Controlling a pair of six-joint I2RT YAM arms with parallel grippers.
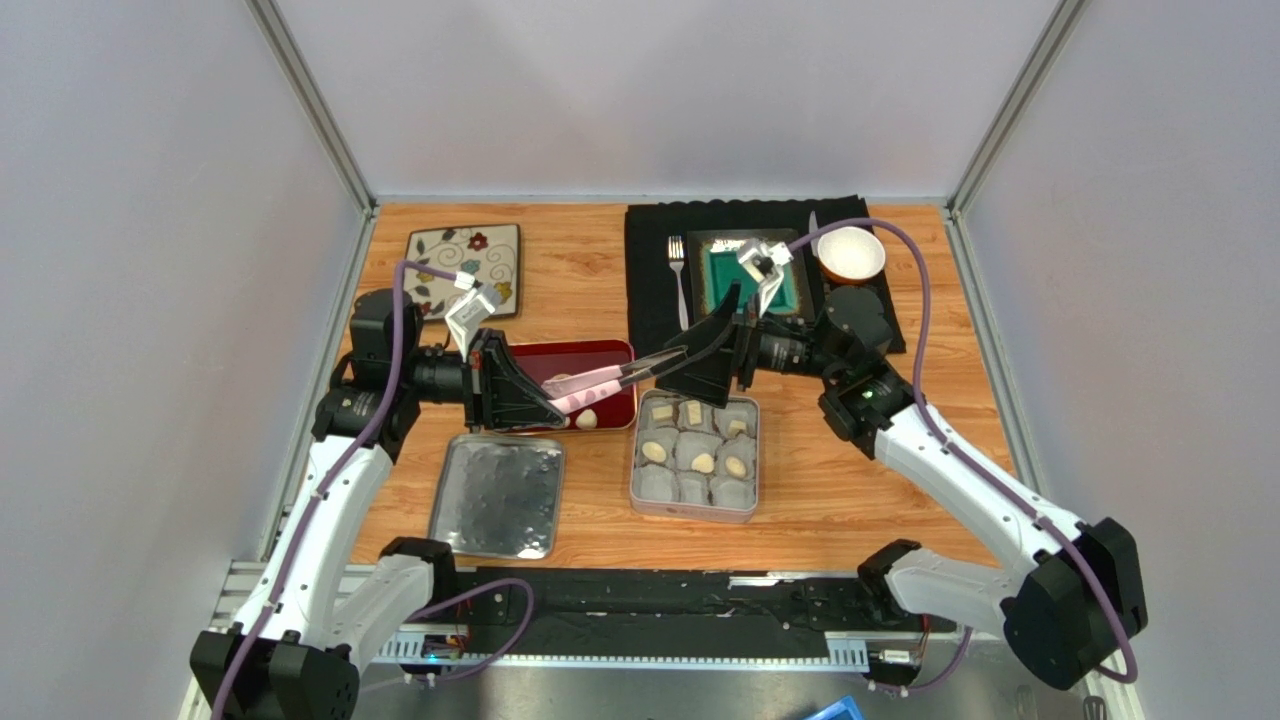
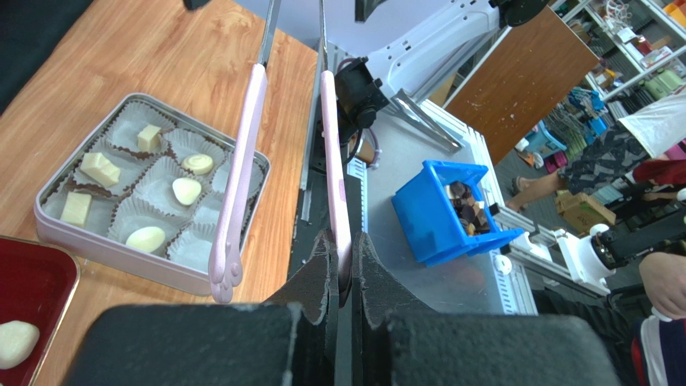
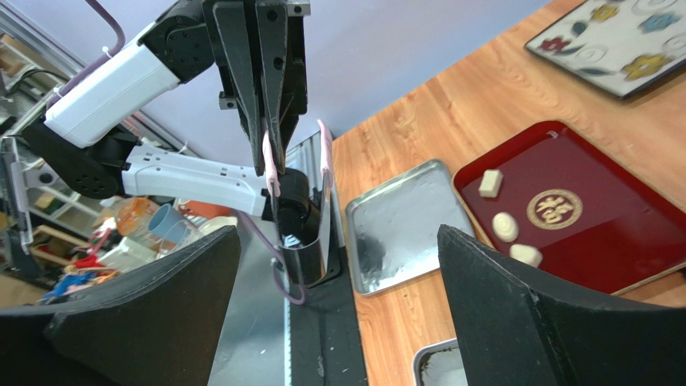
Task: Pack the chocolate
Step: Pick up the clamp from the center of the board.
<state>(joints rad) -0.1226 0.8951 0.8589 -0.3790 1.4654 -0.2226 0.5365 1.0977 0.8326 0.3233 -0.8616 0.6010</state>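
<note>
Now chocolates (image 3: 505, 227) in red tray (image 3: 636, 241) and tin (image 2: 121, 254); left claw (image 2: 345, 267) around tongs (image 2: 241, 161), right claw (image 3: 338, 241) wide.

Robotics lab: enclosed test table (image 1: 902, 503), blue parts bin (image 2: 428, 223), cluttered shelves (image 2: 638, 36).

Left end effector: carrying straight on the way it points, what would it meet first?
Probably the right end effector, facing it with jaws open; the left end effector's pink tongs point there.
</note>
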